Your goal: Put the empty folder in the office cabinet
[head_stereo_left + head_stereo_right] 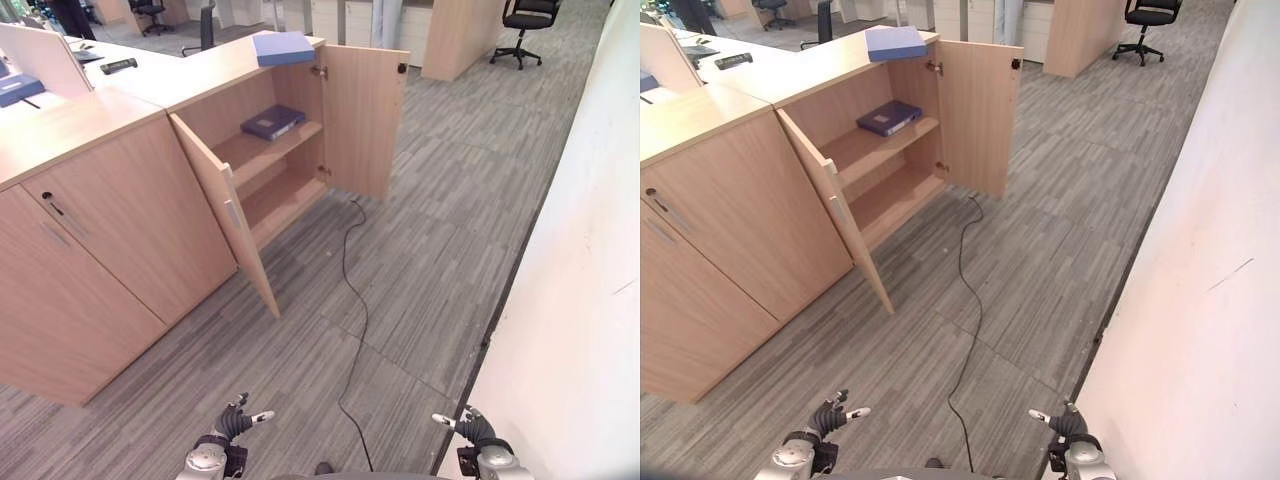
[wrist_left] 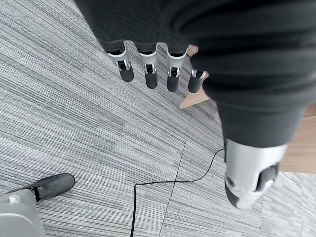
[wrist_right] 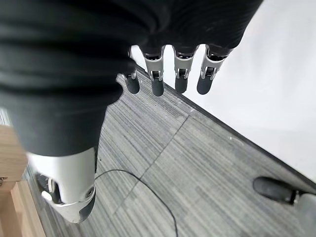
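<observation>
1. Farthest left in the left eye view, a dark blue folder (image 1: pixel 18 88) lay on the desk (image 1: pixel 60 125) beside a white partition, with a dark remote-like object (image 1: pixel 118 66) a little behind it.
2. The left robot hand (image 1: pixel 238 420) hung low over the grey carpet floor (image 1: pixel 400 260), near the bottom edge of the head view; in its own wrist view its fingers (image 2: pixel 150 74) hung straight and relaxed, holding nothing and touching nothing.
3. The office cabinet (image 1: pixel 290 150) stood well ahead and to the left of both hands, both doors swung open. A dark blue binder (image 1: pixel 273 122) lay flat on its upper shelf; the lower shelf looked bare.
4. The light blue folder (image 1: pixel 283 47) — most likely the empty one the task means, though nothing here proves it — lay flat on the desk top directly above the open cabinet, askew to the top's front edge, one corner jutting out over it. It was far from both hands, up and to the left, with the left robot hand the nearer; a walk forward seemed needed before any reach.
5. The right robot hand (image 1: pixel 468 428) hung near the white wall (image 1: pixel 590 300), its fingers (image 3: pixel 181 74) likewise straight and empty — nothing gripped.
6. Office chairs (image 1: pixel 525 25) stood in the far background.
</observation>
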Tool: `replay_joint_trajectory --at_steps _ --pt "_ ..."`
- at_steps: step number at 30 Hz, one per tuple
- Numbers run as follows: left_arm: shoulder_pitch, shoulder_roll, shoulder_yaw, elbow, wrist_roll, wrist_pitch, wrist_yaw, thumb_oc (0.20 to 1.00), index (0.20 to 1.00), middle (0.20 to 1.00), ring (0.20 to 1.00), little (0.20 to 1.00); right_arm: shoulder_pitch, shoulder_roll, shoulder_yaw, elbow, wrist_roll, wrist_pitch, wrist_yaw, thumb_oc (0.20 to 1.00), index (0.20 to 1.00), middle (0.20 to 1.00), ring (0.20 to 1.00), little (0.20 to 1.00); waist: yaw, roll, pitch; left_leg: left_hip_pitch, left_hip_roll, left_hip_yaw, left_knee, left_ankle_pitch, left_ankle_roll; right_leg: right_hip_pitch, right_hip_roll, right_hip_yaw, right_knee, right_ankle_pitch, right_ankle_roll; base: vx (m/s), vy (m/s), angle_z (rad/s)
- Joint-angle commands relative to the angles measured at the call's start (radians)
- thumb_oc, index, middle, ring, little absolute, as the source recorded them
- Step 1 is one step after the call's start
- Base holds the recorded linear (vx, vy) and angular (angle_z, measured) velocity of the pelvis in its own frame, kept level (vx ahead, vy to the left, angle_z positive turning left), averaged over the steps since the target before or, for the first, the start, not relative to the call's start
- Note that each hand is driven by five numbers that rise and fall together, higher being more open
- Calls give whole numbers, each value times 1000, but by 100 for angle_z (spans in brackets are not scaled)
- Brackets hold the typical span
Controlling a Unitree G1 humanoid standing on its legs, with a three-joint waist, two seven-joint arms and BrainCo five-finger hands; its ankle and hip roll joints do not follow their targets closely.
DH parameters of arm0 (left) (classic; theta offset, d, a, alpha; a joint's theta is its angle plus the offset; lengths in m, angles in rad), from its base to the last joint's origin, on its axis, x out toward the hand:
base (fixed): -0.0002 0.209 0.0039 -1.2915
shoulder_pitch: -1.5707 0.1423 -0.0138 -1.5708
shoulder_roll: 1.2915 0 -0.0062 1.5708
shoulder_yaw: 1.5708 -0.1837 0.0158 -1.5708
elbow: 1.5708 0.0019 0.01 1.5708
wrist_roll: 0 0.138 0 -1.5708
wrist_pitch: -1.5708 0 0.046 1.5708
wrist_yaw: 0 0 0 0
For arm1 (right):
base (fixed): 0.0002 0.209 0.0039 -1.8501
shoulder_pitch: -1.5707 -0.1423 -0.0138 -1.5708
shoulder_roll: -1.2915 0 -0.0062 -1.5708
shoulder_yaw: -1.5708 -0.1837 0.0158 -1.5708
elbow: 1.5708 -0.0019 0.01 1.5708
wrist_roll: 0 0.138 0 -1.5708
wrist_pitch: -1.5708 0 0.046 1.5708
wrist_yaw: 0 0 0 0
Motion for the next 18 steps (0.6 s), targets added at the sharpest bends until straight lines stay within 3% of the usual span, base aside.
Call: replay_joint_trajectory --at_steps 1,4,7,8,9,10,13,15,16,18 --pt "-102 2 34 25 -55 -28 7 1000 1000 1000 1000 1000 -56 -42 37 4 41 -17 -8 1000 1000 1000 1000 1000 10 -18 55 46 153 -16 2 -68 -136 -33 -28 61 7 -65 64 44 -154 -1" --pt "-110 18 33 7 -69 -28 9 1000 1000 1000 1000 1000 -66 -44 46 -3 47 -22 -8 1000 1000 1000 1000 1000 13 -30 76 22 188 -19 55 -64 -153 -38 2 66 18 -78 43 23 -178 -2" --pt "-128 28 18 -26 -67 -25 6 1000 1000 1000 1000 1000 -74 -60 35 -25 58 -30 -16 1000 1000 1000 1000 1000 16 -48 116 -109 199 -23 302 -55 -172 -28 8 51 36 -93 18 -8 -193 10" --pt "-128 28 18 -26 -67 -25 6 1000 1000 1000 1000 1000 -74 -60 35 -25 58 -30 -16 1000 1000 1000 1000 1000 15 -48 115 -111 199 -23 303 -56 -172 -29 9 51 36 -93 18 81 -204 34" --pt "-140 24 10 -26 -73 -24 11 1000 1000 1000 1000 1000 -89 -73 33 -13 61 -25 -24 1000 1000 1000 1000 1000 28 -57 143 -198 206 -31 441 19 -161 -4 13 41 43 -109 0 114 -178 18" --pt "-146 23 7 -22 -75 -24 13 1000 1000 1000 1000 1000 -96 -77 33 -5 64 -21 -26 1000 1000 1000 1000 1000 35 -60 147 -253 204 -25 462 29 -148 5 14 37 51 -124 -4 187 -197 6" --pt "-147 27 6 -24 -74 -21 13 1000 1000 1000 1000 1000 -107 -80 35 1 70 -18 -29 1000 1000 1000 1000 1000 72 -69 143 -359 159 -9 403 2 -127 36 19 56 52 -159 -3 249 -40 -2" --pt "-140 31 5 -29 -69 -20 13 1000 1000 1000 1000 1000 -128 -79 43 5 73 -21 -33 1000 1000 1000 1000 1000 115 -63 144 -411 128 -29 309 74 -131 82 39 90 53 -195 -2 419 44 -26" --pt "-142 34 8 -21 -65 -21 15 1000 1000 1000 1000 1000 -150 -74 52 19 75 -23 -36 1000 1000 1000 1000 1000 147 -53 142 -452 113 -28 191 114 -133 126 61 130 53 -232 -10 488 65 -55" --pt "-142 38 15 -9 -66 -24 16 1000 1000 1000 1000 1000 -169 -68 60 32 78 -21 -36 1000 1000 1000 1000 1000 172 -58 143 -504 114 1 134 140 -135 167 69 171 53 -266 -20 380 67 -34"
